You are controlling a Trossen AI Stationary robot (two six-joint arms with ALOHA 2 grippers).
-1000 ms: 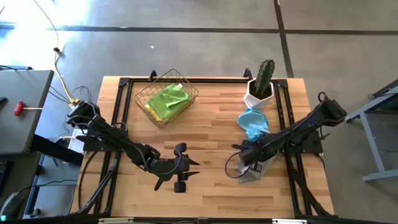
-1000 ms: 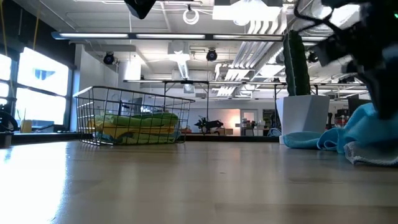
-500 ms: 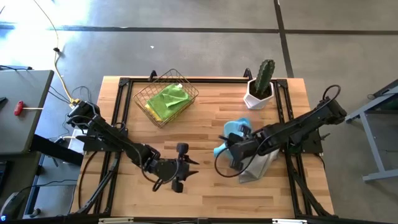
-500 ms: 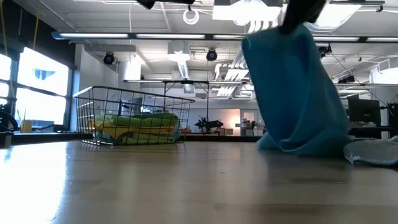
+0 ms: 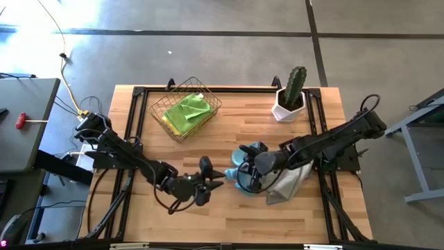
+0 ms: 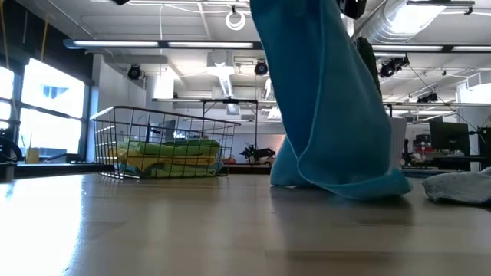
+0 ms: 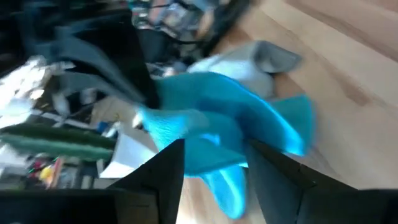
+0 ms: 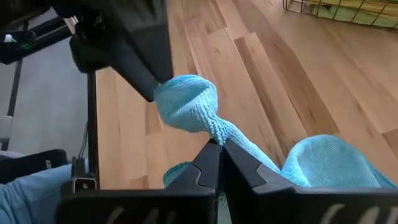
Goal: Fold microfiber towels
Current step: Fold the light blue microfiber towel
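Note:
A light blue towel [image 6: 337, 107] hangs over the table's middle from my right gripper [image 8: 219, 144], which is shut on it. Its lower end [image 6: 345, 185] lies on the wood. My left gripper [image 5: 216, 178] stands open just left of it, its fingers [image 7: 171, 174] level and pointing at the towel's upper part. A crumpled grey towel [image 5: 288, 184] lies flat under my right arm. A lime green towel [image 5: 186, 111] lies in the wire basket. My right gripper pinches the light blue towel between its two fingers at a gathered neck [image 8: 214, 134] near its top. A small bunched end [image 8: 183, 99] sticks out past the fingertips. The fingers slant down from the table's right, and the towel hangs slack below them. My left gripper has one finger [image 8: 146, 68] right beside that bunched end; whether it touches the towel cannot be told.
The wire basket [image 5: 208, 104] stands at the far left of the table. A potted cactus [image 5: 291, 94] stands at the far right. Bare wood shows between the basket and the grippers and along the near edge.
My right gripper has risen and gone toward the table's left, drawing the light blue towel off its place beside the cactus. The towel now hangs from it with only its lower end on the table. My left gripper has rolled about its own axis without shifting.

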